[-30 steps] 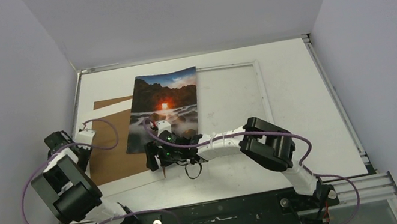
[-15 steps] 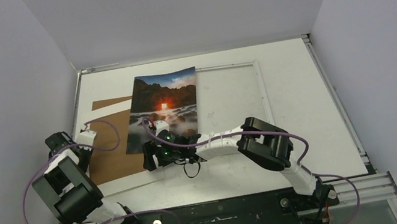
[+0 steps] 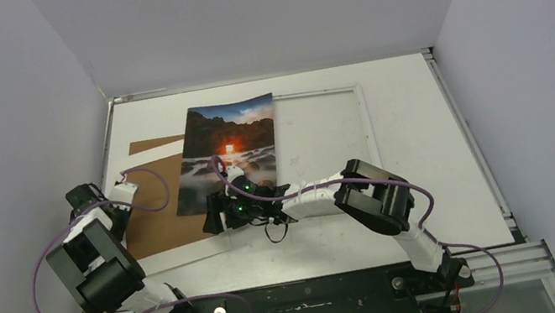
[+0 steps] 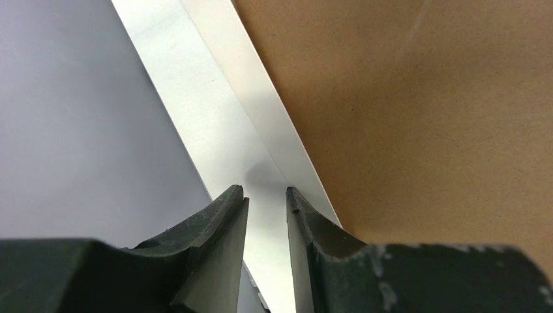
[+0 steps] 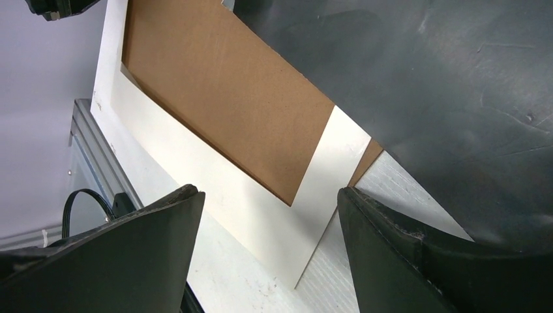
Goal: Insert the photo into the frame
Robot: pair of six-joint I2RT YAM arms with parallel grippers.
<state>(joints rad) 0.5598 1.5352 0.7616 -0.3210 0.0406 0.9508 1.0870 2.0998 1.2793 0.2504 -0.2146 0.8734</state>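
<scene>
The photo (image 3: pixel 232 151), dark mountains round an orange glow, lies at the table's middle with its right edge over the left side of the white frame (image 3: pixel 366 129). My right gripper (image 3: pixel 216 215) stands open low at the photo's near left corner. In the right wrist view the photo (image 5: pixel 430 85) is a dark sheet at the upper right, and nothing lies between the right gripper's (image 5: pixel 267 195) fingers. My left gripper (image 3: pixel 123 182) is at the far left, its jaws (image 4: pixel 264 190) a little apart and empty over a white sheet's edge.
A brown backing board (image 3: pixel 153 204) lies under a white sheet (image 3: pixel 188 252) left of the photo, both also in the right wrist view as board (image 5: pixel 222 85) and sheet (image 5: pixel 261 222). The left wall stands close beside the left arm.
My right gripper has shifted slightly to the right and turned a little. The left arm, photo and frame have stayed put.
</scene>
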